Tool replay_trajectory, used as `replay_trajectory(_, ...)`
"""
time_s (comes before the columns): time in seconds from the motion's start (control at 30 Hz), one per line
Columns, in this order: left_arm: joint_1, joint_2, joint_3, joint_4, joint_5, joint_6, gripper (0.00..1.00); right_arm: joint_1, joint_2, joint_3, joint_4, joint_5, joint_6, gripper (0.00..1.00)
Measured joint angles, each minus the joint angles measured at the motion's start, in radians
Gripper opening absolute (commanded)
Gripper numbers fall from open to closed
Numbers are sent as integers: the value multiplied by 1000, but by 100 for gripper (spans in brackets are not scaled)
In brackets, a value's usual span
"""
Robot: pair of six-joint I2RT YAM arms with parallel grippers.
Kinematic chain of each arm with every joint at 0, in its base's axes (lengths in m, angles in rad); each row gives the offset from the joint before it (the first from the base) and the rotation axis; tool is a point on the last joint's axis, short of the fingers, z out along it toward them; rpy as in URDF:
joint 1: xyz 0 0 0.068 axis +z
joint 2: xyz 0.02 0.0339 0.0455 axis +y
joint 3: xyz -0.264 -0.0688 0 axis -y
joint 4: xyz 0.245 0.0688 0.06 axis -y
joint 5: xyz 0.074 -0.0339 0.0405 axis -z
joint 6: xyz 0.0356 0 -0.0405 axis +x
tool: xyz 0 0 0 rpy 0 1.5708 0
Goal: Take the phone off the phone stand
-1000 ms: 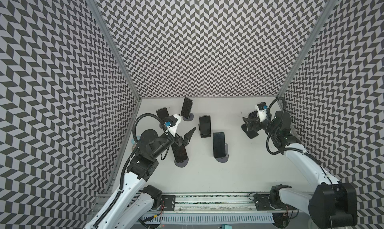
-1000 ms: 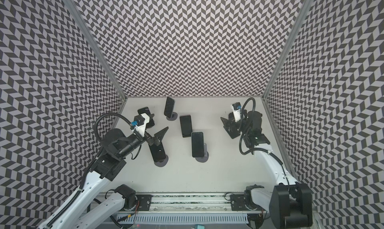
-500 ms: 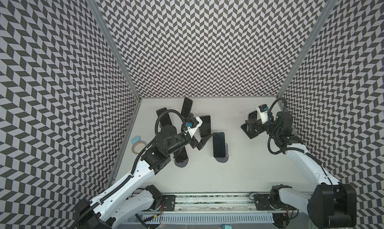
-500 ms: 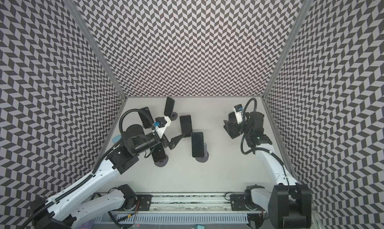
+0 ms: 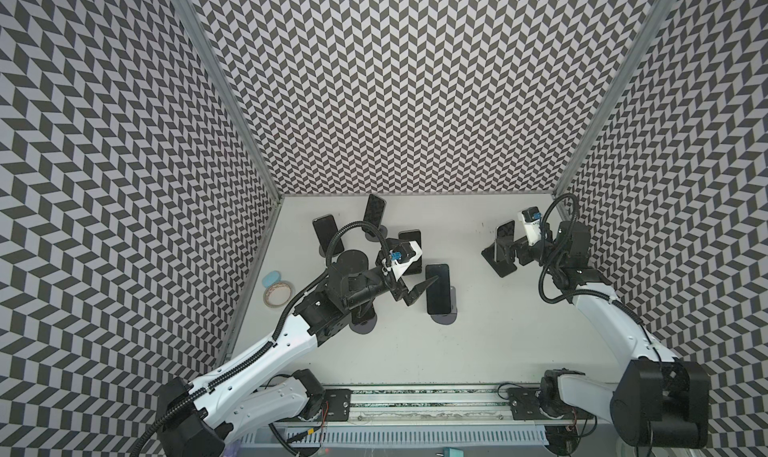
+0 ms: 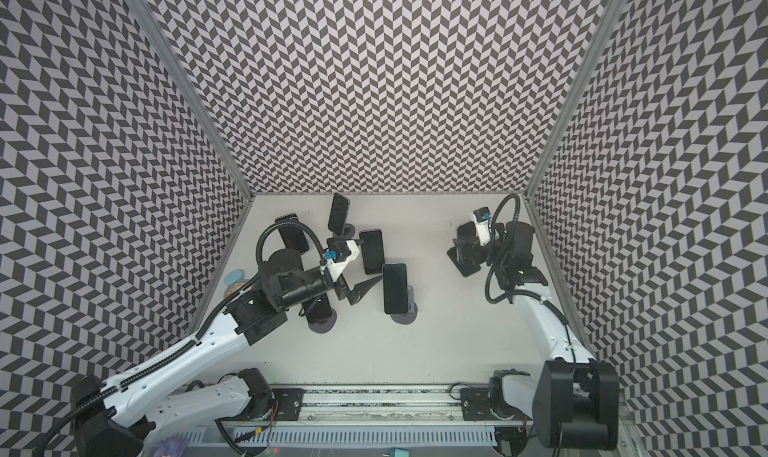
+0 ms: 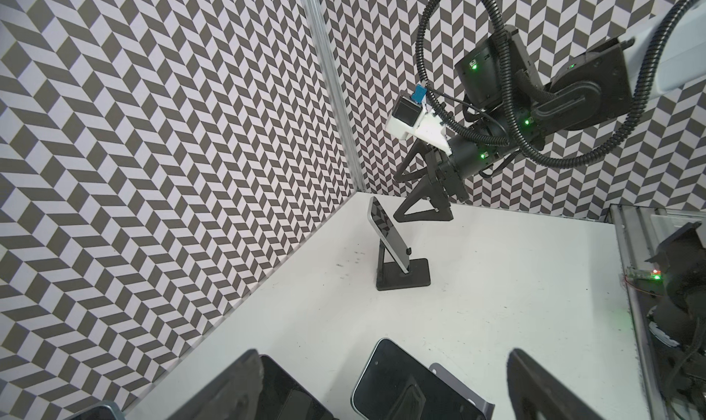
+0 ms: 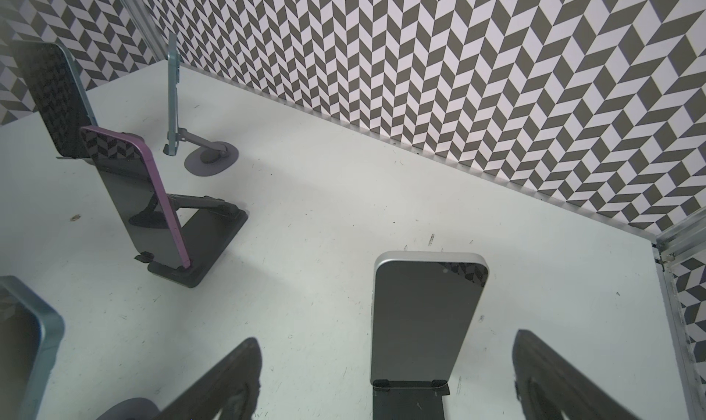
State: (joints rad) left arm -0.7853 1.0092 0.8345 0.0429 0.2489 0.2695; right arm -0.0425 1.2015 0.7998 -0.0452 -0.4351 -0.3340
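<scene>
**Spotter:** Your left arm has swung in from the wall side to the middle of the white table (image 5: 498, 342), and your right arm has barely shifted. In both top views your left gripper (image 5: 422, 282) is spread wide and empty. One finger lies just beside the black-screened phone (image 5: 438, 288), which leans on the grey round-footed stand (image 5: 443, 318). I can't see any contact.

**Second:** And your right gripper (image 5: 515, 251)?

**Spotter:** It's also spread and empty, poised at the silver-rimmed phone (image 5: 505, 231) on the black flat-based stand (image 5: 498, 266) near the right wall.

**Second:** What about the left wrist view?

**Spotter:** The middle phone's screen sits between your two fingers (image 7: 237, 383), apart from both. Across the table, your right claw hangs above and behind the silver phone's top edge, clear of it.

**Second:** And the right wrist view?

**Spotter:** The silver phone leans back with its lower edge caught behind two small lips on the stand. Your fingers (image 8: 229, 380) flank it without touching.

**Second:** So which step are you on?

**Spotter:** You're on the approach, I'd say, with nothing held yet. Next, ease forward until the pads flank the phone's long edges, close, then lift along the lean to clear the ledge. Both phones look slim and glossy, so they're probably slippery.
</scene>
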Motion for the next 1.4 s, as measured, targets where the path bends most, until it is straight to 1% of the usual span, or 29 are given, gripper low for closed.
replay_trajectory(0.27,0,40,23,-10,17,106,100,-18,34,2,1,-16,-21,99)
replay_trajectory(0.5,0,51,35,-32,38,217,100,-32,131,62,2,-32,-24,99)
replay_trajectory(0.67,0,58,35,-48,56,254,100,-33,159,85,1,-27,-38,99)
replay_trajectory(1.03,0,58,30,-35,97,248,100,-33,139,55,24,-26,-87,99)
replay_trajectory(1.4,0,57,24,3,127,189,100,-45,106,-1,32,-35,-123,99)
